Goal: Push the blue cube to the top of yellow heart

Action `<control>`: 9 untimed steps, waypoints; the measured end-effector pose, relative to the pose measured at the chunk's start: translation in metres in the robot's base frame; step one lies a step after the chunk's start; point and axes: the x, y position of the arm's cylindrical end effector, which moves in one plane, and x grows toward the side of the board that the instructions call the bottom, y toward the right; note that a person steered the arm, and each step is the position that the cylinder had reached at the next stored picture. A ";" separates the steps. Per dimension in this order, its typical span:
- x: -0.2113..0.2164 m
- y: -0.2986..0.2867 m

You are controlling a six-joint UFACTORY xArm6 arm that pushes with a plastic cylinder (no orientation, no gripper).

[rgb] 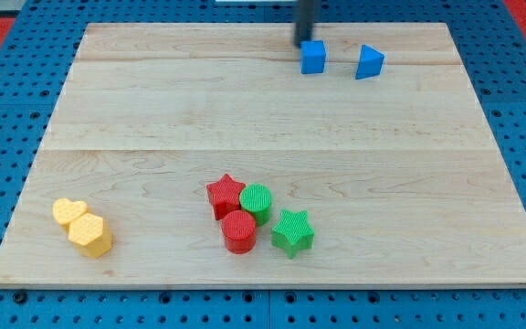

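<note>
The blue cube (312, 57) sits near the view's top, right of centre, on the wooden board (153, 119). My tip (303, 43) is at the cube's upper left corner, touching or nearly touching it; the rod rises out of the view's top. The yellow heart (68, 211) lies far off at the view's lower left, with a yellow hexagon block (91, 235) pressed against its lower right side.
A blue triangular block (368, 61) lies just right of the cube. A cluster sits at the bottom centre: red star (226, 195), green cylinder (256, 201), red cylinder (239, 230), green star (292, 231). Blue pegboard surrounds the board.
</note>
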 end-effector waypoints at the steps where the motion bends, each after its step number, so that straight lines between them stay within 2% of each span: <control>1: 0.047 -0.016; 2: 0.002 -0.008; 3: -0.006 0.058; 4: 0.028 0.120; 6: 0.082 0.118; 7: 0.133 0.116; 8: 0.172 0.140; 9: 0.186 0.120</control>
